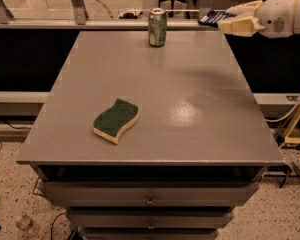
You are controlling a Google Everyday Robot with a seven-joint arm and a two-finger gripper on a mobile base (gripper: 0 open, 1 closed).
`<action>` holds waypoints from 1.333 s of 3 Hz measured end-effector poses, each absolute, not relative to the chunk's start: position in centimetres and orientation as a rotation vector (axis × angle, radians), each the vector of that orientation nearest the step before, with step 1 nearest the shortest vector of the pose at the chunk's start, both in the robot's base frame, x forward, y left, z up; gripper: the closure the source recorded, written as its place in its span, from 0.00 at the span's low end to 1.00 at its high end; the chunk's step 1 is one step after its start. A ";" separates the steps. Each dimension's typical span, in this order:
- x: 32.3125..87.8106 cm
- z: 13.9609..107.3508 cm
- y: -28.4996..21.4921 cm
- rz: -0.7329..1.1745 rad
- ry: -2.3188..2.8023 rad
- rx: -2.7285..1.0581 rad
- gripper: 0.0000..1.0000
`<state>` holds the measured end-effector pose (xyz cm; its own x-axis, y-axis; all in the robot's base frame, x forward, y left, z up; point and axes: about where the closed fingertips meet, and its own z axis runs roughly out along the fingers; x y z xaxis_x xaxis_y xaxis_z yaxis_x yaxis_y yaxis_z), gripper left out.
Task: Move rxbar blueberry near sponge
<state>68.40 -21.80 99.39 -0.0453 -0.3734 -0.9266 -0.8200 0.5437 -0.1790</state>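
Observation:
The sponge [116,120], wavy with a dark green top and pale yellow body, lies on the grey table [190,74] at front left. The rxbar blueberry [213,17], a small dark-blue flat bar, is held in the air above the table's far right corner. My gripper [229,19] is shut on the bar, its pale fingers [238,26] reaching in from the right on the white arm. The bar is far from the sponge, across the table.
A green soda can [157,27] stands upright at the table's far edge, left of the gripper. Drawers [149,200] sit under the table front. A railing and chair base are behind the table.

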 end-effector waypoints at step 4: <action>50.5 90.0 -17.8 0.626 1.701 -0.973 1.00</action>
<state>50.49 -17.76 89.97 -0.1394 -0.3048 -0.9421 -0.8427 0.5361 -0.0488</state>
